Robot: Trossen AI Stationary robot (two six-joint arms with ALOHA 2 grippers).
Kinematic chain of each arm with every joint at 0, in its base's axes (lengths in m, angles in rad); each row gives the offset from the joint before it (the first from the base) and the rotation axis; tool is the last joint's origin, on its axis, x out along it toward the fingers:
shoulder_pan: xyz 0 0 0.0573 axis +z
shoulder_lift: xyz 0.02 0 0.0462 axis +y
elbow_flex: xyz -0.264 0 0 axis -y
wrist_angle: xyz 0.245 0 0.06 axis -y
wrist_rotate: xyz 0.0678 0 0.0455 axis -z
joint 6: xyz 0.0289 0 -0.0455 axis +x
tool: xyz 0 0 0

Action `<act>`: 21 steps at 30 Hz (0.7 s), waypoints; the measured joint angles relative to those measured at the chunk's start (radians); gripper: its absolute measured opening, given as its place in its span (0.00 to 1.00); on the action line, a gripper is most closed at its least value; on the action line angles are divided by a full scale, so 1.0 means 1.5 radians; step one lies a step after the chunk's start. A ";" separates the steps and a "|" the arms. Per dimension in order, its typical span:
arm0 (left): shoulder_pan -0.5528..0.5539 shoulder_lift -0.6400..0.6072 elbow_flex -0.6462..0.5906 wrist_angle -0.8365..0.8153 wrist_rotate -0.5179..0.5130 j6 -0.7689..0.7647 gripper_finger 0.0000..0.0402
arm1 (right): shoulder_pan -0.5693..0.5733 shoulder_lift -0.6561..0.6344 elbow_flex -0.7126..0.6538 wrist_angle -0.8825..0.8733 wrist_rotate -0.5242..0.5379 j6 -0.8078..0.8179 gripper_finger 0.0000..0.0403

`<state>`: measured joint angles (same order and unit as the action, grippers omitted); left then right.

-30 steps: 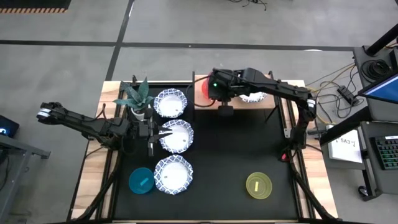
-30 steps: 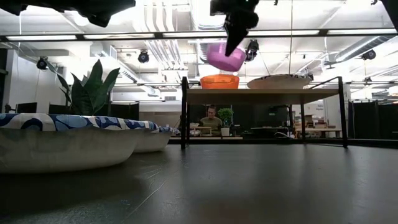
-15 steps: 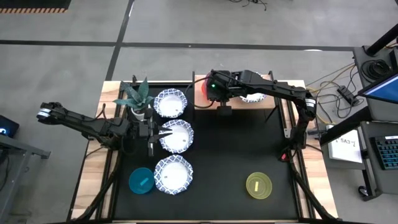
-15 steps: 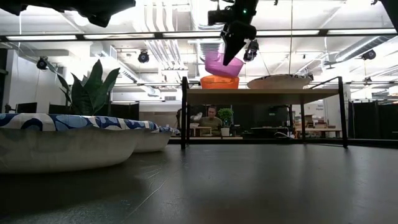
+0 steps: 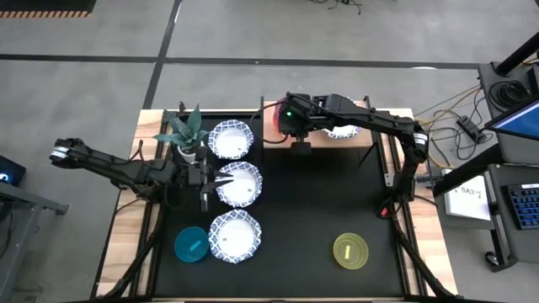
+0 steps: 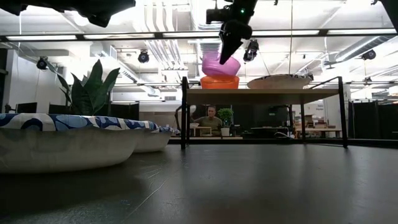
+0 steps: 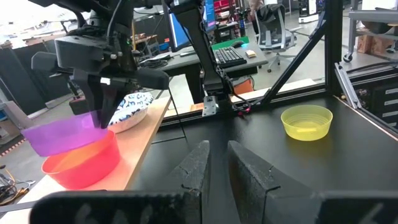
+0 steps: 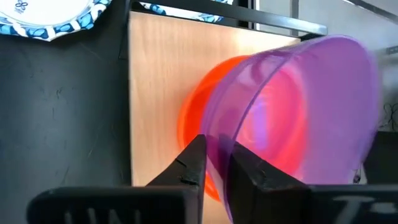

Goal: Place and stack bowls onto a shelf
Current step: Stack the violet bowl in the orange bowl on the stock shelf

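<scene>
Lower now: your purple bowl (image 6: 220,65) has dropped a little, from just above the red bowl (image 6: 219,81) to its rim, and the right gripper (image 6: 226,50) has come down with it.

High view: right arm reaches over the shelf's (image 5: 364,148) left end; its body hides both small bowls except a sliver of red. One patterned bowl (image 5: 344,131) sits mid-shelf. Left gripper (image 5: 205,183) waits at the edge of the middle one of three patterned bowls (image 5: 238,184) near the plant (image 5: 187,132). Teal bowl (image 5: 191,244) and yellow bowl (image 5: 350,251) are on the table (image 5: 303,210), well apart.

Low view: purple hangs tilted, its base at the red rim. I can't tell whether they touch.

Left wrist view: left fingers (image 7: 245,177) nearly together, holding nothing. Across the table, purple sits askew over red, one side higher.

Right wrist view: right fingers (image 8: 193,163) pinch the purple rim, closed tight on the wall. Purple is off-centre, shifted past red toward the shelf's back long edge.

Risks, as judgement: release at this tilt and purple may seat crooked or slide off red, since it isn't level or centred. Press down further and you could shove red along the board toward the near edge. Level it and centre it first.
</scene>
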<state>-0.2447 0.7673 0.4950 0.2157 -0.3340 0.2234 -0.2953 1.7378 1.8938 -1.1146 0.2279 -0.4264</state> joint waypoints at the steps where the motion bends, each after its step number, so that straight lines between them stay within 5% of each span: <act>1: 0.000 0.000 0.000 0.000 0.000 0.000 0.09 | -0.002 0.000 0.000 0.000 0.000 0.003 0.11; 7: 0.000 0.000 0.000 0.000 0.000 0.000 0.09 | -0.004 0.000 0.000 0.002 0.000 0.004 0.19; 21: 0.000 0.000 0.000 0.000 0.000 0.000 0.09 | -0.004 -0.001 0.009 0.002 0.005 0.030 0.19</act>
<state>-0.2450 0.7673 0.4950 0.2153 -0.3341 0.2234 -0.3016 1.7363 1.9068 -1.1118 0.2359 -0.3811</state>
